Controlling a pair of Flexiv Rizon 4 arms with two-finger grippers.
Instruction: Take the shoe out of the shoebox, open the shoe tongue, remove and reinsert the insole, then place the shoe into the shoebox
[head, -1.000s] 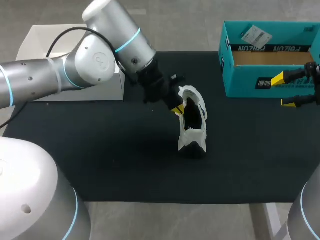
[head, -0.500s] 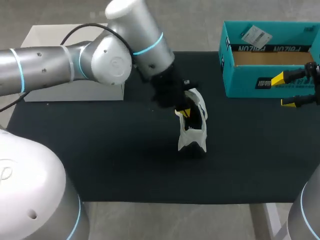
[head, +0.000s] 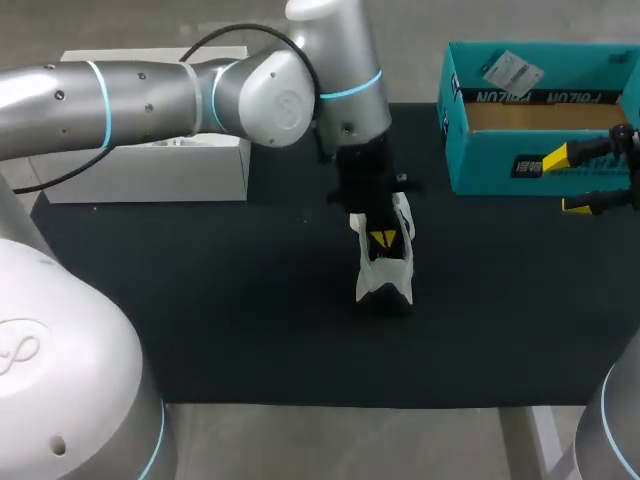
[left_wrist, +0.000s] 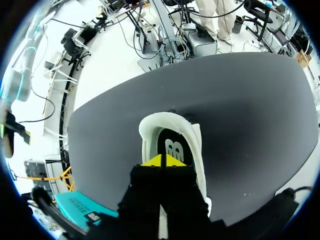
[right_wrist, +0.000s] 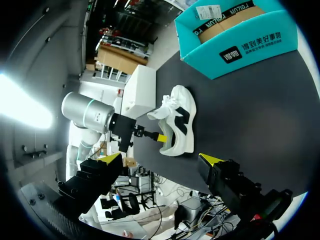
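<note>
**Surface** (head: 200, 300): black mat covering the tabletop.

**Shoe** (head: 385, 280): white with black panels, standing upright near the middle of the surface, outside the shoebox and well apart from it. The opening faces up. In the left wrist view a black insole (left_wrist: 172, 147) with a pale logo lies inside the white collar (left_wrist: 192, 145).

**Shoebox** (head: 500, 165): teal, lid off, brown cardboard floor showing, at the far right corner of the surface.

**Left end effector** (head: 383, 238): the arm comes down steeply from the far side. The yellow tips are clenched together inside the shoe's opening, just above the insole (left_wrist: 162, 161). Whether anything thin is pinched between them cannot be told.

**Right end effector** (head: 565, 182): released, fingers spread wide and holding nothing. It hangs at the right edge, just in front of the shoebox's near wall.

**White box** (head: 150, 170): rectangular, at the far left of the surface, behind the left arm.
</note>
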